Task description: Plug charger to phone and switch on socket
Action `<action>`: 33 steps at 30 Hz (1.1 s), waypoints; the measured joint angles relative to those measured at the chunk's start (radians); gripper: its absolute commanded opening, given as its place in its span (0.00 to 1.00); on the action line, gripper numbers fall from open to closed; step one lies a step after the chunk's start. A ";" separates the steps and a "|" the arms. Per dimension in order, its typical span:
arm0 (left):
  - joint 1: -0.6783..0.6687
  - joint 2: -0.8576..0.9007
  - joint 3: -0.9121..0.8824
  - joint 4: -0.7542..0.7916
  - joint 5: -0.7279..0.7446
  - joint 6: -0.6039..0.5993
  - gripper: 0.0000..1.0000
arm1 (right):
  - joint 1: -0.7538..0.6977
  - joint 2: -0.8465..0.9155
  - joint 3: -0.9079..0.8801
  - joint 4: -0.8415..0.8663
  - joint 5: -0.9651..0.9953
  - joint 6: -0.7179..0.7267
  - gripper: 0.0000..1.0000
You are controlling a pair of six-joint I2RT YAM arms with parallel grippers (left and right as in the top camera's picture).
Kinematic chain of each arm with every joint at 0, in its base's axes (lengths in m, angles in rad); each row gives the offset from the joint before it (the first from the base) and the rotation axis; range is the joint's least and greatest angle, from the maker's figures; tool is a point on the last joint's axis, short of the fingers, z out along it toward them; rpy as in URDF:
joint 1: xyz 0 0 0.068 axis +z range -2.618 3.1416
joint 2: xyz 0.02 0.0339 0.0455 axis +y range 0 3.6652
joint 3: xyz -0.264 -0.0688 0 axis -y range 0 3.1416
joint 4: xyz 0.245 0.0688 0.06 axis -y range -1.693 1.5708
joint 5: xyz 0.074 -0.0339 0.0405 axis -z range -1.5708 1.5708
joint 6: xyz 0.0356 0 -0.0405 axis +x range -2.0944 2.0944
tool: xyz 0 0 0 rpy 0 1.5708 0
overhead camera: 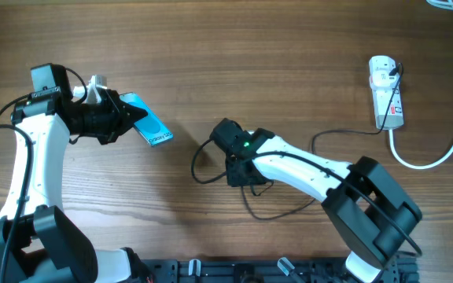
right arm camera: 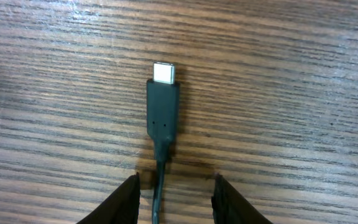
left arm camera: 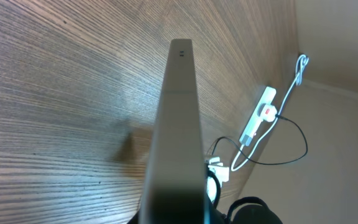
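Overhead, the left end effector (overhead camera: 127, 118) at 9 o'clock pinches the phone (overhead camera: 154, 127). The right end effector (overhead camera: 242, 177) sits near centre over the charger (overhead camera: 194, 167), and the socket (overhead camera: 385, 93) lies at 2 o'clock on the bench (overhead camera: 250, 63).

From the left wrist, the phone appears edge-on, with the socket at 3 o'clock.

From the right wrist, the charger's tip lies flat at centre, pointing to 12 o'clock. Its cable runs between the spread fingertips (right arm camera: 122, 202) at 6 o'clock.
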State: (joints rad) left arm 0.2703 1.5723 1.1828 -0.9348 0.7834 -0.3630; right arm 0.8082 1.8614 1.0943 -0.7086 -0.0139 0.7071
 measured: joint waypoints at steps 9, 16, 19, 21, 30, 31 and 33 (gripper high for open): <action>0.000 0.000 0.000 -0.002 0.000 0.000 0.04 | 0.000 -0.022 -0.040 0.076 0.007 0.007 0.04; 0.000 0.000 0.000 0.016 0.008 0.001 0.04 | -0.093 -0.072 -0.060 0.062 -0.223 -0.175 0.04; 0.000 0.000 0.000 0.090 0.106 0.005 0.04 | -0.177 -0.220 -0.061 0.072 -0.474 -0.287 0.04; 0.000 0.000 -0.002 0.156 0.231 0.006 0.04 | -0.229 -0.293 -0.060 0.130 -0.710 -0.351 0.04; 0.000 0.000 -0.002 0.219 0.486 0.063 0.04 | -0.220 -0.301 -0.060 0.200 -0.932 -0.398 0.41; 0.001 0.000 -0.002 0.209 0.463 0.066 0.04 | -0.212 -0.301 -0.060 0.193 -0.872 -0.385 0.54; 0.017 0.000 -0.002 0.197 0.394 0.070 0.04 | -0.177 -0.301 -0.060 0.201 -0.760 -0.346 0.69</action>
State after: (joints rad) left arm 0.2871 1.5723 1.1809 -0.7380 1.1778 -0.2928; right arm 0.6312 1.5604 1.0344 -0.5076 -0.7742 0.3607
